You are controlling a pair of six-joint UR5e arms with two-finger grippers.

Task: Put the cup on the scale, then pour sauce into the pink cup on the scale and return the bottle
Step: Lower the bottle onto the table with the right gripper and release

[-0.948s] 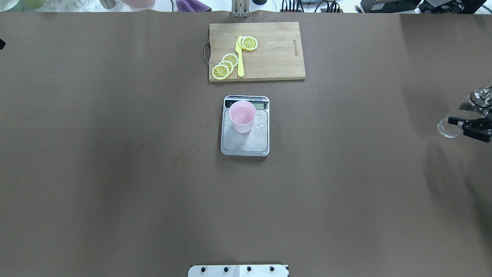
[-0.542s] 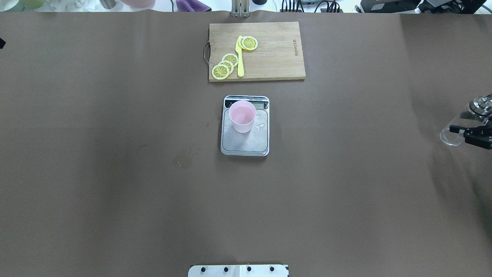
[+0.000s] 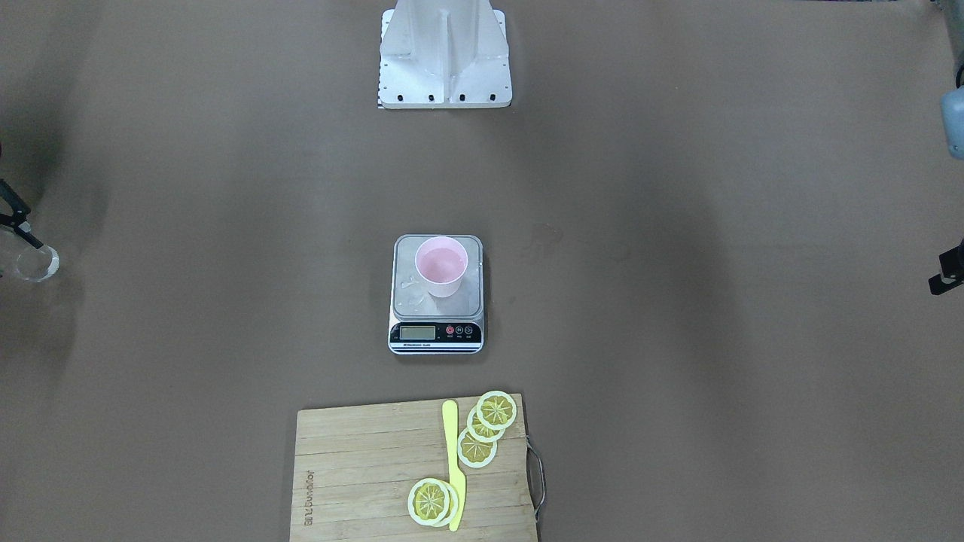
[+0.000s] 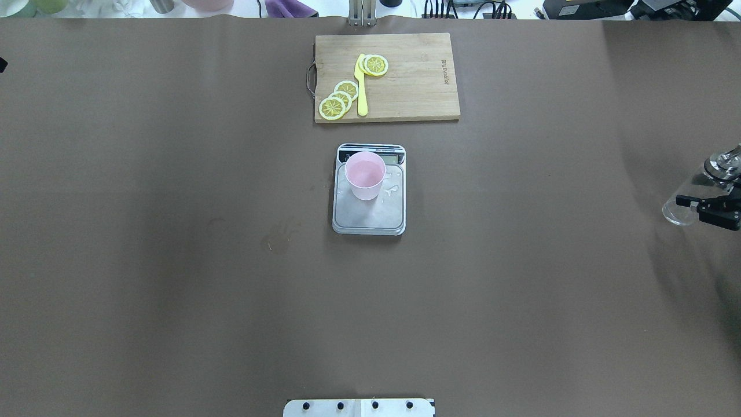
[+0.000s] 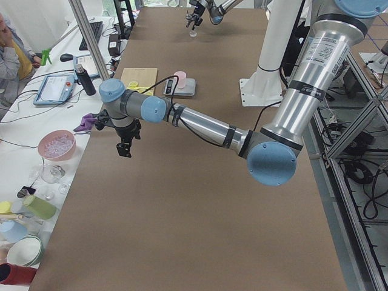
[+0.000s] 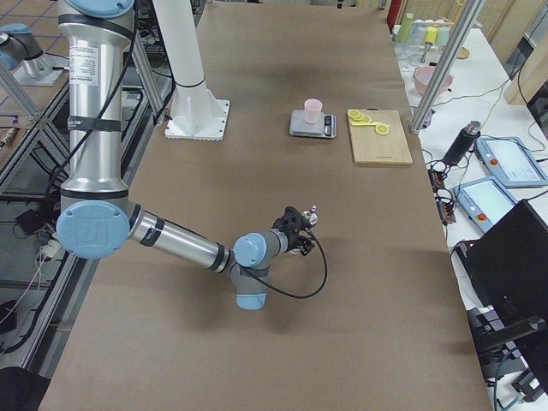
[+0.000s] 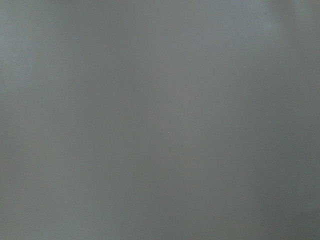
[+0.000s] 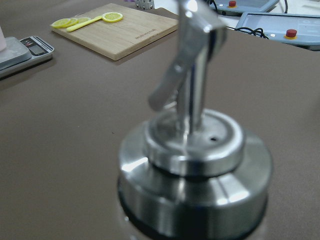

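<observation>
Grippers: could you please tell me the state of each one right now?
Left gripper: cannot tell.
Right gripper: closed on the bottle.

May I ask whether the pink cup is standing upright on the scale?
Upright: the pink cup stands rim-up on the scale, its open mouth showing.

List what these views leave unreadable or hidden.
- Scale display reading: too small in the front-facing and overhead views.
- Bottle base on the table or not: clear glass at the overhead edge, behind the right gripper.
</observation>
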